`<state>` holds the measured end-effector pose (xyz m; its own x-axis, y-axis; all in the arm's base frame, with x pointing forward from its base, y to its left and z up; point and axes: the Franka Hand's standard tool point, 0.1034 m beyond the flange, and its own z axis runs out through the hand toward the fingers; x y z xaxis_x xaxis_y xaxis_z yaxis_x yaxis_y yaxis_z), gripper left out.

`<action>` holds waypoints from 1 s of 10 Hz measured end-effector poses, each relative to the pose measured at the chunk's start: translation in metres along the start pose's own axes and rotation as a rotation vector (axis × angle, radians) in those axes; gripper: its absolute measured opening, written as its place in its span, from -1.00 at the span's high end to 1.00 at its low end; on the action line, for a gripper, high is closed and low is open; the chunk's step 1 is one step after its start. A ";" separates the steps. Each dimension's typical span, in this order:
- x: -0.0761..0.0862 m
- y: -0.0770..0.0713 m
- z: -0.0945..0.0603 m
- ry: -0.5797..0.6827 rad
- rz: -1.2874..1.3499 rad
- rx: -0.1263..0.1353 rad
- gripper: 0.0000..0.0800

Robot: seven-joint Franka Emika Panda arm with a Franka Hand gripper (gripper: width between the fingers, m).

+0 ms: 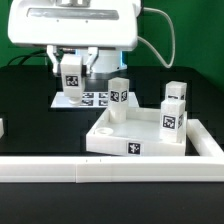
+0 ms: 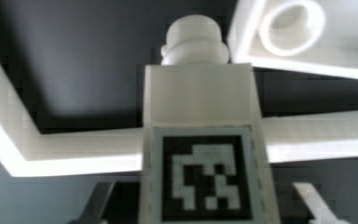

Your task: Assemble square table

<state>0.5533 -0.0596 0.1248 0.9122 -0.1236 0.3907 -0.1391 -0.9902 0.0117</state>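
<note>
One tagged leg (image 1: 72, 78) clamped upright in pincer (image 1: 73, 97) above marker board (image 1: 100, 98), left of and beyond square top (image 1: 135, 137) on tabletop (image 1: 25, 110); risk: tilted screw tip missing corner socket (image 2: 293, 22), cross-threading.

Three legs (image 1: 174, 100) on tabletop (image 1: 135, 135), right.

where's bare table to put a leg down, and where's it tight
Bare black table lies on the exterior view's left, between the marker board and the border rail. It is crowded around the square top, where three legs stand. The gripper holds a fourth leg.
</note>
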 end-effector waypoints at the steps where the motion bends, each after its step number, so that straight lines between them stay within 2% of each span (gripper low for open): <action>1: 0.008 -0.009 0.000 0.006 0.004 0.010 0.28; 3: 0.017 -0.024 0.001 0.021 0.016 0.021 0.28; 4: 0.024 -0.026 0.003 0.074 0.012 0.007 0.28; 10: 0.022 -0.024 0.006 0.088 0.049 0.003 0.28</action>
<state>0.5790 -0.0391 0.1275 0.8667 -0.1657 0.4705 -0.1813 -0.9834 -0.0123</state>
